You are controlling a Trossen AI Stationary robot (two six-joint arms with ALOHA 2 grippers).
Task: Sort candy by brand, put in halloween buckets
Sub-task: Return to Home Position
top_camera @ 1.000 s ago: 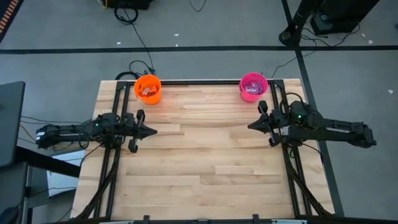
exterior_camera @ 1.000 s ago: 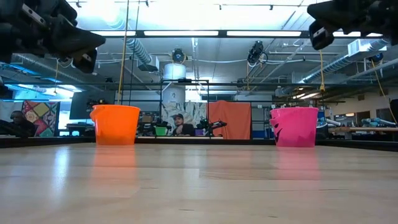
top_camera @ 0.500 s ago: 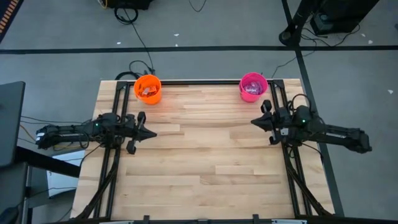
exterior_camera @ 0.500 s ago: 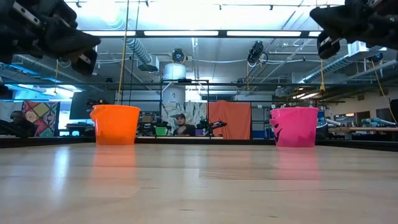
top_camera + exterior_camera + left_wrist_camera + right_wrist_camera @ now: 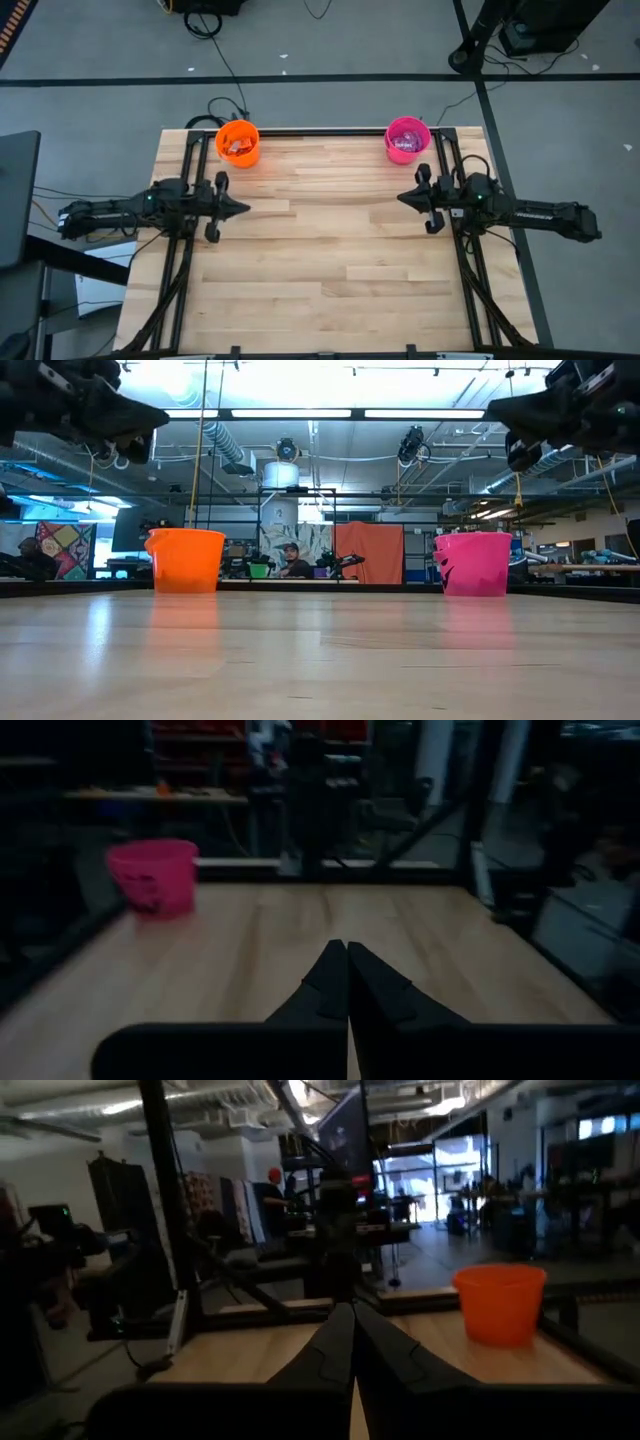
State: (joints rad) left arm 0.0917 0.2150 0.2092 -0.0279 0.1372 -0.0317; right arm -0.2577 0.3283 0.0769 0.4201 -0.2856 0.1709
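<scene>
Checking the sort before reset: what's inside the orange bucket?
From above, the orange bucket holds a small heap of candy, orange-toned wrappers. Count and brand unreadable; anything underneath is covered. The low view shows only its opaque wall.

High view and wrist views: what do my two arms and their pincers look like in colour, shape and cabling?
The left arm and right arm are dark, slim and jointed, each with a small green light near the wrist. Thin black cables trail by the left arm's base. The left pincer and right pincer are matte black, each with two wedge-shaped fingers tapering to a point. No markings show.
</scene>
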